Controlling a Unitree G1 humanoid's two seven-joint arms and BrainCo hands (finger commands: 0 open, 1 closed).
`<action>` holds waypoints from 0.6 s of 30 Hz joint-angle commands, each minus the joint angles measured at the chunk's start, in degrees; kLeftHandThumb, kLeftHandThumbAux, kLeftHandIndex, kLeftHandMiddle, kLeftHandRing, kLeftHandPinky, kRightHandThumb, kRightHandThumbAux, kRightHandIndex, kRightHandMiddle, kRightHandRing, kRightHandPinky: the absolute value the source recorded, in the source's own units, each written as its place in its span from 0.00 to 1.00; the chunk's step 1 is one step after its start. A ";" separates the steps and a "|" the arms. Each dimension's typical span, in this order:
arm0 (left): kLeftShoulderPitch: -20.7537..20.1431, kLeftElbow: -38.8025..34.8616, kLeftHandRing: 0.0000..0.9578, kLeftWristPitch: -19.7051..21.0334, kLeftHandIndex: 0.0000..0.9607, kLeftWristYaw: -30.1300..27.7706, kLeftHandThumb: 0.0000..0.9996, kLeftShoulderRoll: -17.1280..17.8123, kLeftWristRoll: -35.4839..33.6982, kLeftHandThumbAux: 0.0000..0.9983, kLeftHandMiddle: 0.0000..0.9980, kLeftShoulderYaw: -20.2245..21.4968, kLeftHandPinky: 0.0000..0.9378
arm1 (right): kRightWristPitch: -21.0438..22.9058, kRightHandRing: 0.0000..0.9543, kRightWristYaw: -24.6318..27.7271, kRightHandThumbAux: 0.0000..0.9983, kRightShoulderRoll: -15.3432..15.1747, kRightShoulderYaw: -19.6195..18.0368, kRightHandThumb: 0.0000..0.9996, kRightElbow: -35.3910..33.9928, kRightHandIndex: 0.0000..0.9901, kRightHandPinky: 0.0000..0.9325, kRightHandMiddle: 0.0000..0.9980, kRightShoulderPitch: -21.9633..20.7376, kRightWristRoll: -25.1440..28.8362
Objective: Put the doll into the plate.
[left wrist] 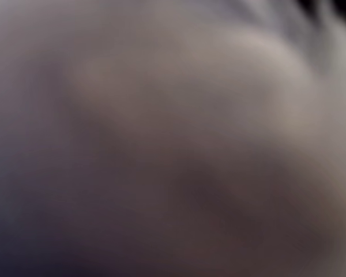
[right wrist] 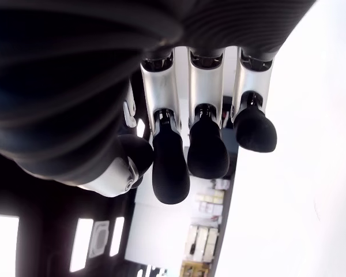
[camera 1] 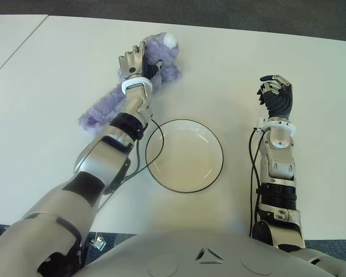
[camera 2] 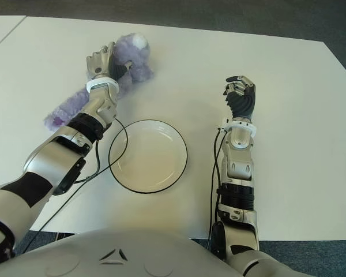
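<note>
A fluffy purple doll (camera 1: 168, 57) with a white tuft lies stretched out on the white table (camera 1: 57, 69), up and to the left of the plate. My left hand (camera 1: 135, 62) sits on the doll's upper body with its fingers curled into the plush. Only a blurred grey-purple surface shows in the left wrist view. The round white plate (camera 1: 184, 156) with a dark rim stands empty at the table's centre. My right hand (camera 1: 275, 92) shows to the right of the plate, and its fingers (right wrist: 207, 150) are curled with nothing in them.
A black cable (camera 1: 139, 161) loops from my left forearm across the plate's left rim. The table's far edge (camera 1: 219, 29) runs just behind the doll. A seam to a second table (camera 1: 17, 49) lies at the far left.
</note>
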 commanded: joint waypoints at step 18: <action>-5.98 16.23 0.61 -22.38 0.53 -3.20 0.97 2.21 -1.04 0.58 0.47 -6.94 0.82 | 1.04 0.78 -1.27 0.71 0.56 -0.30 0.72 0.20 0.44 0.82 0.71 0.03 -0.03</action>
